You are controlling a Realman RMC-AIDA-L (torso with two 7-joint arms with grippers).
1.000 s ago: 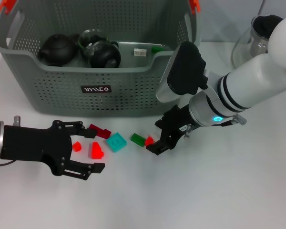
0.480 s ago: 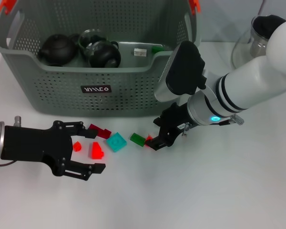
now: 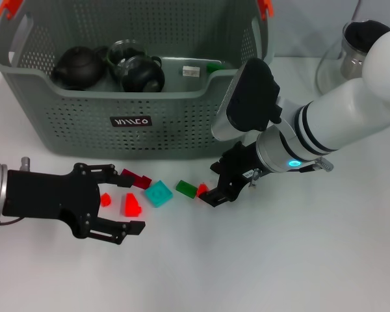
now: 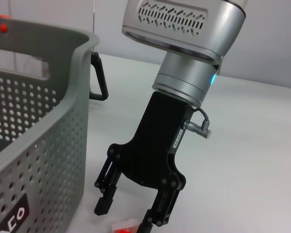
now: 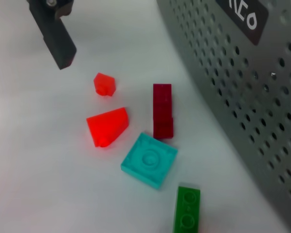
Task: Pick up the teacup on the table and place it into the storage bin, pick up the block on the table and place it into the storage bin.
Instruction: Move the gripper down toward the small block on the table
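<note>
The right claw [image 3: 208, 194] is hanging open over a small red block [image 3: 202, 190] on the table, one finger on each side to pinch it, the storage bin [image 3: 130, 123] just behind, while the left claw [image 3: 110, 203] is idling open around two red pieces.

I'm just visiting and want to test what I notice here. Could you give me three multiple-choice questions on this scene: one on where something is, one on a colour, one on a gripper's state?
1. Where are the dark teapots?
A. on the table
B. inside the storage bin
C. in a gripper

2. What colour is the flat square block?
A. teal
B. yellow
C. white

3. How is the left gripper?
A. shut on a block
B. open, holding nothing
C. out of view

Answers:
1 B: the dark teapots sit inside the storage bin.
2 A: the flat square block is teal.
3 B: the left gripper is spread open around two red blocks.
</note>
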